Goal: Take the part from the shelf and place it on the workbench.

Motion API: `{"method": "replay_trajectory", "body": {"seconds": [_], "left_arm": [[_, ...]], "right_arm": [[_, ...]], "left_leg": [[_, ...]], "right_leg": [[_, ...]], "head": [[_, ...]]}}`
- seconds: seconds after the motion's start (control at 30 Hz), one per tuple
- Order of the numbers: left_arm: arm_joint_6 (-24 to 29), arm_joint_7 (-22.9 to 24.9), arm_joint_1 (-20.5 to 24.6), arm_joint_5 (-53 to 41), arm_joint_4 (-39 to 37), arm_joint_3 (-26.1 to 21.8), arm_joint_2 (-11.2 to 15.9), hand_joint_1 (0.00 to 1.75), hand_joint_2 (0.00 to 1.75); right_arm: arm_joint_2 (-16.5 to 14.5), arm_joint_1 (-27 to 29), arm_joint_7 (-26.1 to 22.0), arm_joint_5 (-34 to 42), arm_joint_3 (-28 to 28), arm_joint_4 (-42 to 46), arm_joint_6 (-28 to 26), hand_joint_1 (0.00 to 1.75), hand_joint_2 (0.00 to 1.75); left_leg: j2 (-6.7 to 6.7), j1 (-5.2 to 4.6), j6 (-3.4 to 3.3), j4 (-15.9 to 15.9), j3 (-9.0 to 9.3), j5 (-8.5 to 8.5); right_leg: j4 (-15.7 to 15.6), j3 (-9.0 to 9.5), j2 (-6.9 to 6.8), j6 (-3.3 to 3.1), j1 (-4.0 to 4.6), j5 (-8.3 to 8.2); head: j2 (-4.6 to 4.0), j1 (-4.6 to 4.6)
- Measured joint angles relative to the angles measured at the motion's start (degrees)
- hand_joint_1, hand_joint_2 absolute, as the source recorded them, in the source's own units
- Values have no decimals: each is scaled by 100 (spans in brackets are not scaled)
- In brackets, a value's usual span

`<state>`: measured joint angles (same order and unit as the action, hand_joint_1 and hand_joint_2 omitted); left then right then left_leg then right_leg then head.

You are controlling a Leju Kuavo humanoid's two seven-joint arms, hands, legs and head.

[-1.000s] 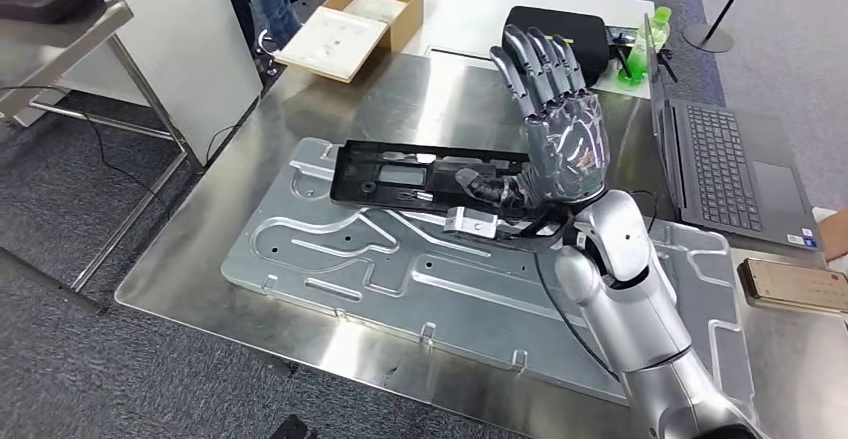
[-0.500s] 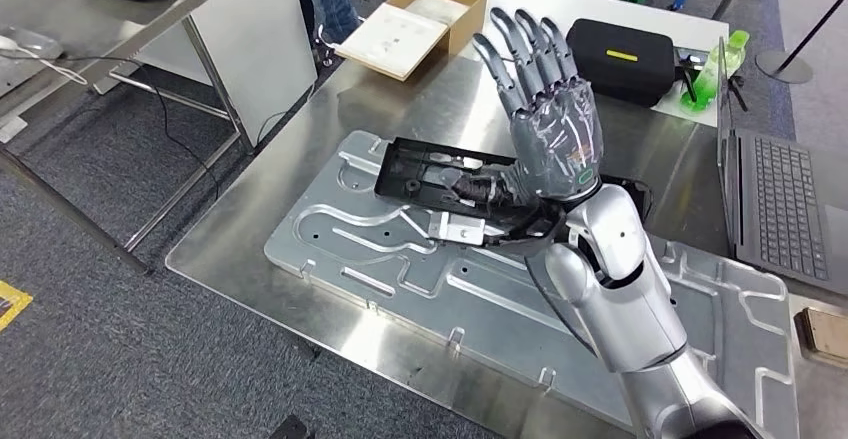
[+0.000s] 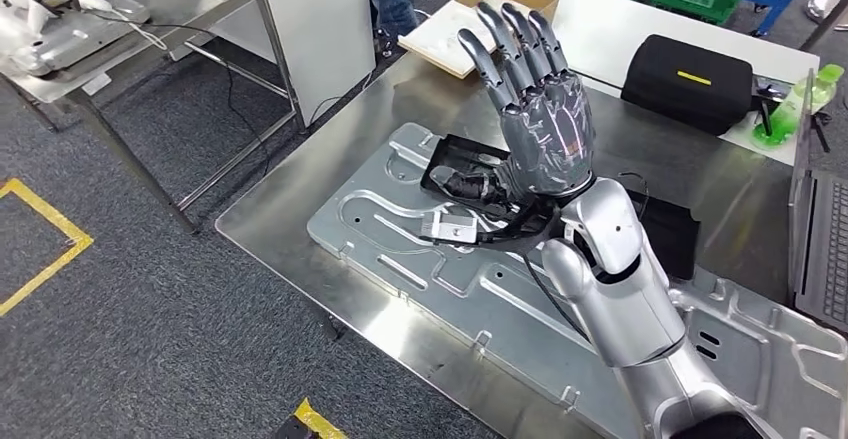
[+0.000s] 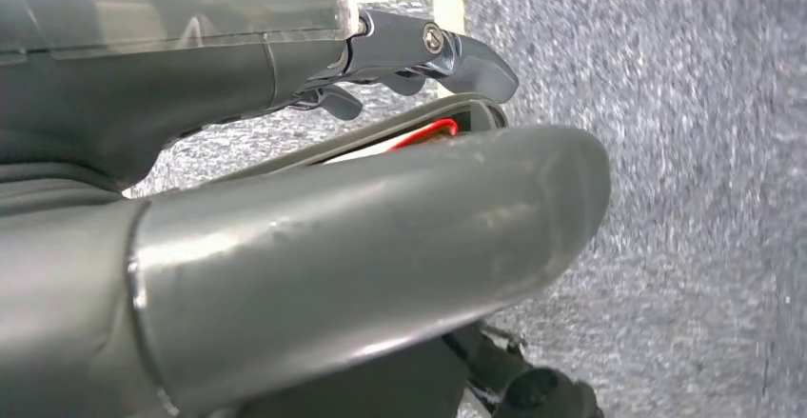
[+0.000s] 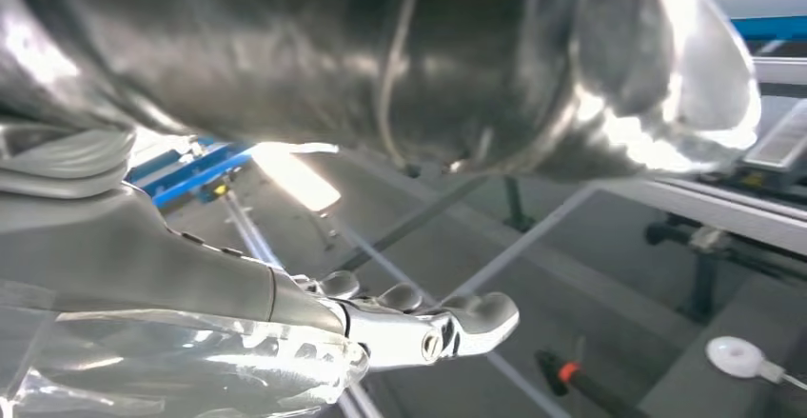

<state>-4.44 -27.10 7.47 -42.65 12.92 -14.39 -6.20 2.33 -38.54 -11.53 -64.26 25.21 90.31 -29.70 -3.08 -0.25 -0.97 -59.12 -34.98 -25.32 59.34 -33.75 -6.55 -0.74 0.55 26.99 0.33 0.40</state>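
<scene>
On the steel workbench, a large stamped metal plate is laid flat, and the black part is seen lying on the plate's far portion. Much of the part is hidden behind the right hand, so that its near-left end is what can be made out, together with a dark strip showing past the silver forearm on the other side. The right hand is raised above the part, palm turned away from the camera and fingers spread and pointing up and away; nothing is held in it. The thumb is directed low toward the part's end, and whether it touches the part cannot be told. A small silver bracket is seen on the right wrist just beside the cables.

From the left wrist view, the left hand is shown against grey carpet, its thumb large in the foreground; whether the fingers are curled or apart cannot be told.

Beyond the workbench, a black case rests on a white table, near an open cardboard box, and a laptop sits at the workbench's right edge.
</scene>
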Motion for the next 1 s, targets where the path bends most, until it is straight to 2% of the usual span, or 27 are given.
{"method": "replay_trajectory", "body": {"seconds": [0.03, 0.07, 0.1, 0.17, 0.2, 0.23, 0.27, 0.3, 0.33, 0.37, 0.4, 0.43, 0.47, 0.5, 0.53, 0.57, 0.6, 0.63, 0.7, 0.73, 0.77, 0.8, 0.83, 0.87, 0.9, 0.97, 1.0], "left_arm": [[1, -1, -10, 2, 0, -1, -1, 0, 0], [2, -1, -21, 2, 0, -2, -2, 0, 0], [3, -1, -27, 3, 0, -4, -3, 0, 0], [4, -1, -17, 3, 0, -5, -8, 0, 0], [4, -1, -8, 3, 0, -5, -10, 0, 0], [4, -1, -6, 2, 0, -5, -13, 0, 0], [4, -1, -11, 2, 0, -6, -15, 0, 0], [4, -1, -20, 2, -1, -7, -16, 0, 0], [4, -1, -27, 2, -1, -7, -16, 0, 0], [4, -1, -29, 3, -1, -8, -19, 0, 0], [4, -1, -23, 3, -1, -8, -22, 0, 0], [4, -2, -15, 3, 0, -8, -26, 0, 0], [4, -2, -8, 3, -1, -9, -29, 0, 0], [5, -3, -5, 3, -1, -9, -31, 0, 0], [5, -3, -11, 3, -1, -11, -32, 0, 0], [5, -3, -22, 3, -2, -13, -30, 0, 0], [6, -3, -31, 3, -1, -15, -28, 0, 0], [6, -3, -33, 3, -1, -17, -26, 0, 0], [7, -3, -17, 3, -1, -19, -25, 0, 0], [7, -3, -11, 3, -1, -19, -25, 0, 0], [7, -3, -13, 3, -1, -19, -25, 0, 0], [7, -3, -21, 3, -1, -19, -25, 0, 0], [7, -3, -28, 3, -1, -19, -25, 0, 0], [7, -3, -30, 3, -1, -19, -25, 0, 0], [7, -3, -25, 3, 0, -19, -25, 0, 0], [5, -6, -6, 3, -1, -20, -25, 0, 0], [4, -7, -2, 3, -1, -22, -24, 0, 0]], "right_arm": [[-1, -5, 1, 0, 1, 0, 0, 0, 0], [-2, -10, 2, 0, 1, 0, 0, 0, 0], [-2, -17, 4, 0, 2, 0, -1, 0, 0], [-2, -23, 13, 0, 2, -3, -3, 0, 0], [-2, -19, 19, 0, 2, -9, -4, 0, 0], [-2, -9, 25, 0, 2, -19, -4, 0, 0], [-2, 0, 33, 0, 2, -29, -4, 0, 0], [-1, 6, 43, 0, 2, -37, -4, 0, 0], [1, 7, 52, 0, 2, -40, -4, 0, 0], [2, 4, 60, 0, 2, -42, -5, 0, 0], [3, 1, 67, 0, 2, -44, -5, 0, 0], [3, 0, 73, 0, 2, -46, -7, 0, 0], [3, 1, 77, 0, 2, -51, -8, 0, 0], [3, 2, 80, -1, 2, -58, -8, 0, 0], [3, 0, 81, -1, 2, -65, -9, 0, 0], [2, -6, 81, -1, 2, -72, -9, 0, 0], [-1, -13, 81, -1, 4, -77, -9, 0, 0], [-3, -20, 81, -1, 7, -80, -9, 0, 0], [-7, -19, 81, -2, 12, -87, -9, 0, 0], [-6, -13, 81, -2, 14, -94, -9, 0, 0], [-6, -7, 80, -2, 15, -103, -9, 0, 0], [-6, -3, 80, -2, 18, -110, -9, 0, 0], [-6, -3, 80, -2, 20, -116, -9, 0, 0], [-6, -4, 80, -2, 21, -119, -10, 0, 0], [-6, -7, 80, -2, 21, -120, -11, 0, 0], [-4, -12, 84, -2, 22, -122, -14, 0, 0], [-4, -13, 86, -2, 23, -124, -14, 0, 0]], "left_leg": [[67, 8, -34, 14, -1, 15], [129, 20, -64, 31, 4, 31], [189, 34, -95, 48, 8, 50], [295, 58, -143, 66, 7, 79], [357, 60, -155, 65, 1, 86], [425, 61, -161, 64, -3, 89], [500, 61, -161, 63, -6, 91], [577, 62, -160, 59, -6, 93], [653, 64, -155, 55, -4, 94], [724, 68, -146, 49, -4, 95], [789, 65, -125, 38, -16, 98], [855, 71, -94, 30, -38, 106], [916, 83, -55, 29, -64, 119], [984, 98, -10, 34, -90, 139], [1058, 111, 35, 49, -110, 158], [1059, 117, 70, 43, -125, 155], [967, 109, 97, -26, -161, 105], [814, 96, 115, -197, -243, -6], [480, 92, 133, -859, -548, -356], [412, 97, 143, -1214, -712, -499], [379, 99, 152, -1444, -813, -559], [359, 100, 156, -1476, -813, -518], [332, 99, 154, -1285, -698, -384], [259, 94, 141, -915, -486, -201], [125, 71, 120, -524, -272, -72], [-64, 20, 49, -19, -12, 50], [-76, -2, 18, 34, -1, 36]], "right_leg": [[3, 11, -40, 27, -1, 12], [34, 12, 12, 65, -17, 48], [133, -21, 136, 102, -35, 130], [633, -239, 473, 164, -80, 438], [998, -412, 570, 181, -90, 613], [1317, -569, 608, 193, -96, 727], [1491, -662, 622, 200, -103, 741], [1468, -661, 632, 200, -111, 648], [1234, -559, 663, 193, -121, 461], [868, -394, 759, 181, -134, 244], [511, -235, 912, 165, -150, 89], [239, -117, 1048, 153, -158, -4], [86, -56, 1146, 140, -156, -30], [42, -41, 1160, 124, -147, -13], [18, -33, 1095, 100, -144, -21], [-13, -18, 1017, 67, -145, -36], [-48, 2, 939, 28, -153, -53], [-83, 21, 857, -6, -160, -69], [-105, 36, 685, -48, -138, -73], [-100, 34, 593, -58, -125, -66], [-94, 33, 503, -65, -115, -58], [-86, 32, 419, -69, -109, -49], [-76, 34, 345, -68, -106, -38], [-66, 42, 274, -59, -101, -24], [-55, 48, 210, -45, -88, -7], [-35, 59, 97, -4, -50, 21], [-33, 63, 43, 16, -33, 28]], "head": [[0, 0], [0, 0], [0, 1], [0, 1], [0, 2], [0, 1], [0, 1], [0, 1], [0, 1], [0, 1], [0, 1], [0, 0], [0, 0], [0, 0], [0, 0], [0, -1], [0, -9], [0, -17], [0, -32], [0, -32], [0, -32], [0, -32], [0, -32], [0, -32], [0, -32], [0, -29], [0, -28]]}}
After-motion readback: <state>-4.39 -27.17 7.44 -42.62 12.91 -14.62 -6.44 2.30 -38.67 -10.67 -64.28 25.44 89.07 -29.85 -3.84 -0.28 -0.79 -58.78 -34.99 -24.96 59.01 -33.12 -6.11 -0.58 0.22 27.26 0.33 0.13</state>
